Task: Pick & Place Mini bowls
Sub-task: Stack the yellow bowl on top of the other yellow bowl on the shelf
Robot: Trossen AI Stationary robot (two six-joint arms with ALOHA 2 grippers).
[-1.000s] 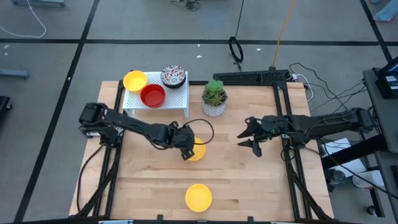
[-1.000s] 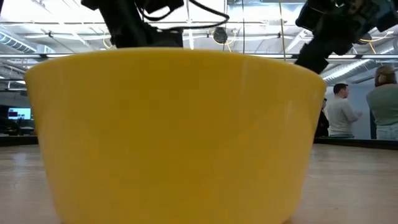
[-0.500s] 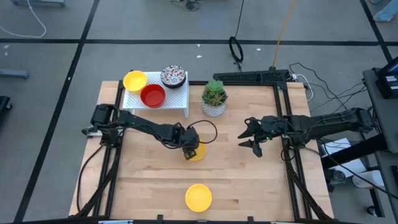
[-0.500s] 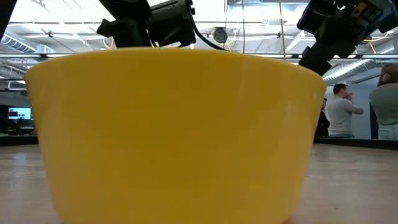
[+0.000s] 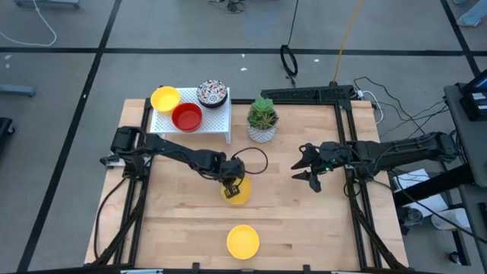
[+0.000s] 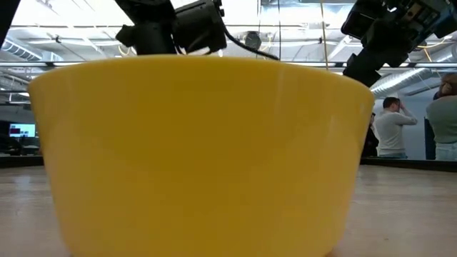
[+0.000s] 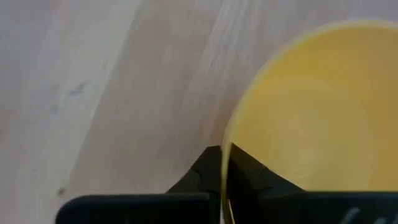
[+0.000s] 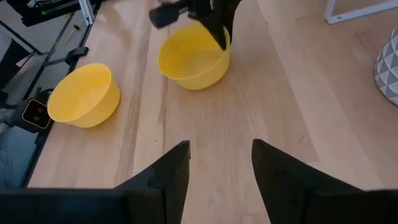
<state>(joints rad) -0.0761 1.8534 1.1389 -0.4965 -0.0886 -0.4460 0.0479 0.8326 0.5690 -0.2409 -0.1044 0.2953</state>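
A yellow mini bowl (image 5: 237, 193) stands mid-table, and my left gripper (image 5: 232, 183) is shut on it; the right wrist view shows this bowl (image 8: 193, 57) too. A second yellow mini bowl (image 5: 243, 240) sits near the front edge and fills the low view (image 6: 200, 157). On a white rack (image 5: 221, 122) at the far left rest a yellow bowl (image 5: 165, 98), a red bowl (image 5: 186, 117) and a patterned bowl (image 5: 212, 93). My right gripper (image 5: 308, 170) hovers open to the right of centre, with nothing between its fingers. My left gripper pinches the bowl's rim (image 7: 225, 155) on the bowl's far-left side, one finger inside the bowl and one outside. The fingers come from above, slanting in from the table's left. The bowl sits upright with its base on the table.
A white pot with a green plant (image 5: 262, 120) stands at the back, right of the rack. A black cable (image 5: 255, 156) loops beside my left gripper. Bare wood lies between the two yellow bowls. People stand in the room beyond the table (image 6: 389, 128).
My left gripper has come down over the middle yellow bowl and shut on its rim. The bowl has shifted slightly toward the near edge.
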